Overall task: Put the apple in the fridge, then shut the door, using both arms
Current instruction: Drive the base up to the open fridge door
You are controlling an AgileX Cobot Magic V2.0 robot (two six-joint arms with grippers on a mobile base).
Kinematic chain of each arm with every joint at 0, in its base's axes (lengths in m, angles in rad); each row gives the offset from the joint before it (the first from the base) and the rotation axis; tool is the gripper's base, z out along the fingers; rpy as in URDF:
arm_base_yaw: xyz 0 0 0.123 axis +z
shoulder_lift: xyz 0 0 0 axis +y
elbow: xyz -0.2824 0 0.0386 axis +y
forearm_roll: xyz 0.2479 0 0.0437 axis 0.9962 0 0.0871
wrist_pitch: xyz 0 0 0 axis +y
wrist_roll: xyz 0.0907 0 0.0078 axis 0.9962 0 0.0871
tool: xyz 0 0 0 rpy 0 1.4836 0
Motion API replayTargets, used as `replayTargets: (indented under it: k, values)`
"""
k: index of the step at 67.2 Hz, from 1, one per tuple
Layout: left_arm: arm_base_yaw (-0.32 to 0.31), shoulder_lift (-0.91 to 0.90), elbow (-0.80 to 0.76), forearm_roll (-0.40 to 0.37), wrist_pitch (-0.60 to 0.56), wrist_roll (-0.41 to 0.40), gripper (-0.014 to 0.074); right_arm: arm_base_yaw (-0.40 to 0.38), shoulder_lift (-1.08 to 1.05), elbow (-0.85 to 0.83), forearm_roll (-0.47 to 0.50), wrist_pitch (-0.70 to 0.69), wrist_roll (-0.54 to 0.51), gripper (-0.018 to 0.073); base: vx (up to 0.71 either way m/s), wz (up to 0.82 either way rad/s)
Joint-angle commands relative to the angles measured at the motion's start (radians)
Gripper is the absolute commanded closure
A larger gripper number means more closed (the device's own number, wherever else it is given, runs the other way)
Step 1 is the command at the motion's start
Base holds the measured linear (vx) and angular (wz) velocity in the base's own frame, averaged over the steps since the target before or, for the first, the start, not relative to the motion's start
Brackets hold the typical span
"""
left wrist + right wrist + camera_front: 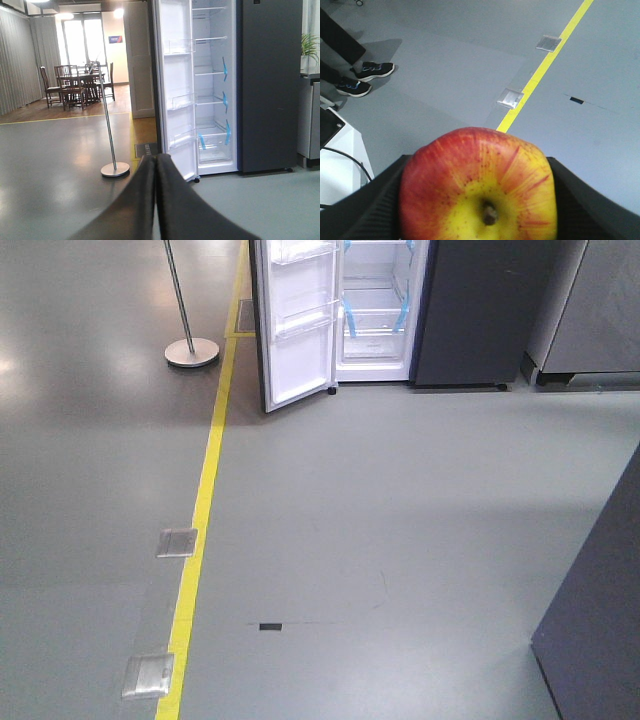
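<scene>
I have the apple [478, 175] clamped in the right end effector [476, 220]. Its two black fingers press the fruit from either side, stem end facing the camera, low in the centre of the right wrist view. The left end effector [156, 195] holds nothing and its fingers are pressed together, pointing at the fridge [270, 85].

The fridge sits at the top of the front view, well apart from me across bare floor [400, 540]. Its door [295, 330] is swung open toward the upper left, and the white shelves [210, 73] inside look empty. So I judge the placing not yet begun; the approach comes first.

My worries from here:
- The apple is round and smooth, held only on its flanks. A jolt while driving could let it roll out of the fingers.
- A stand [190, 350] with a round base is just left of the door. If I swing wide with the left arm for the door edge, I could knock it.
- The clear bins [181, 101] on the door stick inward and may catch the right arm as it reaches in.
- Someone's shoes [367, 75] show at the upper left of the right wrist view, so a person is near my side. I'd keep my turns tight.
- If I push the door before the right arm is clear, it closes on the arm.
</scene>
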Motion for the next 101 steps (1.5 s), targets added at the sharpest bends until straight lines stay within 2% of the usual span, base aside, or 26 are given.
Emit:
replayTargets:
  k: [1,101]
  values:
    - [-0.001,-0.015,0.013,-0.008,-0.066,-0.003,0.0603,0.000,0.013,-0.023,0.053,0.012,-0.007,0.0172,0.31,-0.03]
    - [-0.001,-0.015,0.013,-0.008,-0.066,-0.003,0.0603,0.000,0.013,-0.023,0.053,0.012,-0.007,0.0172,0.33,0.02]
